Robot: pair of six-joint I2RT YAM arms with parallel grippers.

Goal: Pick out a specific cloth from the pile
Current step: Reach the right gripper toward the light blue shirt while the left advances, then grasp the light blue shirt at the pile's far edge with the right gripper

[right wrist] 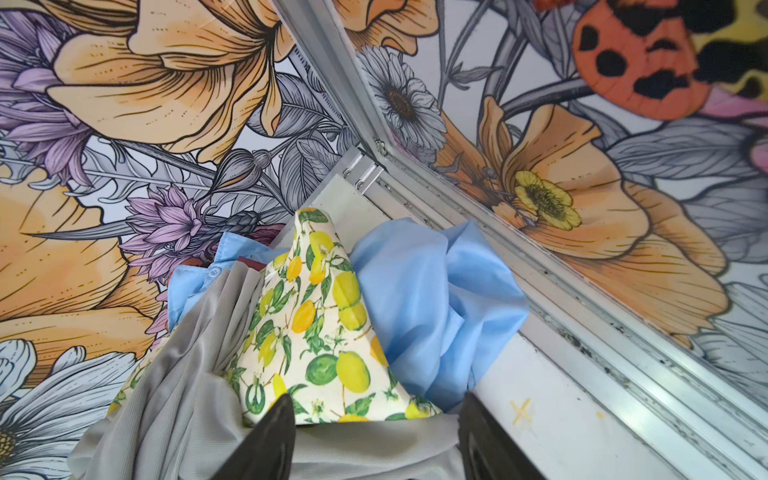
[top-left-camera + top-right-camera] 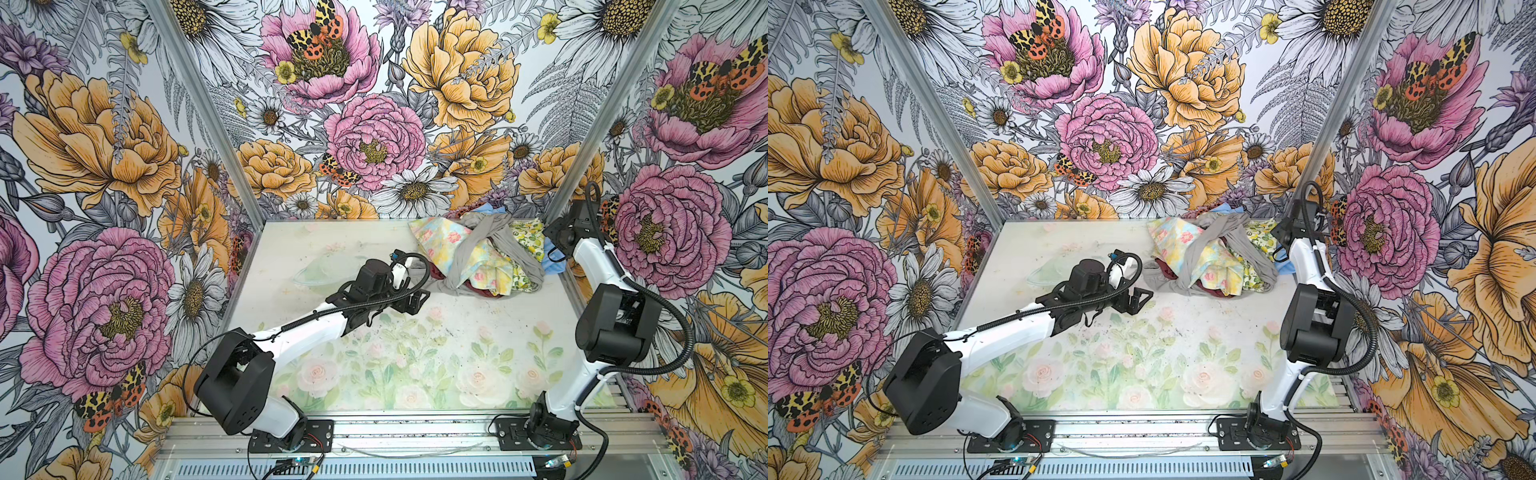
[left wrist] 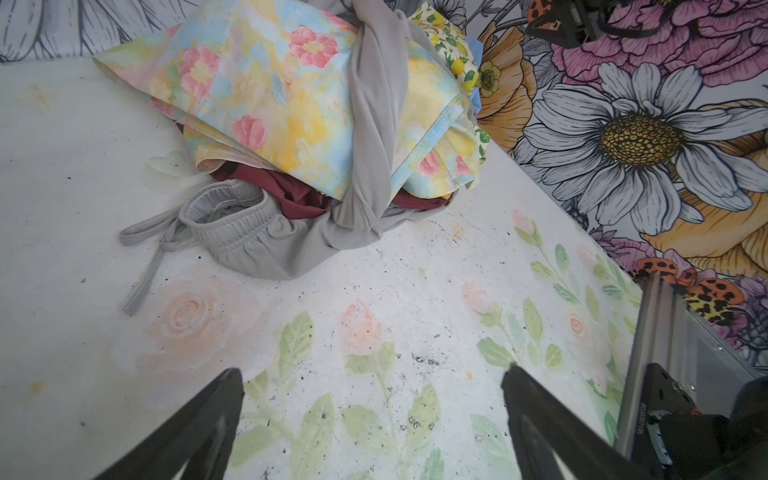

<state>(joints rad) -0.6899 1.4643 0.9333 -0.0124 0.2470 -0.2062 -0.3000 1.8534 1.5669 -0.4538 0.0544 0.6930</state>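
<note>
I watched the left gripper (image 3: 372,372) hover well above the rose-printed table (image 2: 316,245), just beside the near left edge of the pile (image 2: 478,257). Its jaws were spread wide and nothing was between them. It touched no fabric.

The pile lay at the far right part of the table, against the back wall. On its left and top lay the pastel floral fabric (image 2: 440,241). A grey stretchy garment (image 3: 374,124) was wrapped over it like a band, and its elastic waistband with drawstrings (image 3: 228,224) lay on the table toward the left gripper. A dark maroon piece (image 3: 291,191) showed at the bottom. On the right side was the lemon-print fabric (image 1: 316,316).

The cloth (image 1: 436,291), plain sky-blue, was at the far right edge of the pile, bunched between the lemon-print fabric and the metal frame rail (image 1: 540,266) (a small part with a button also showed behind the grey garment).

The right gripper (image 1: 376,405) was above this same edge. Its jaws stood apart, with the corner of the lemon-print fabric and grey folds between them. The blue cloth reached the inner side of one finger (image 1: 478,432), but I saw nothing pinched.
</note>
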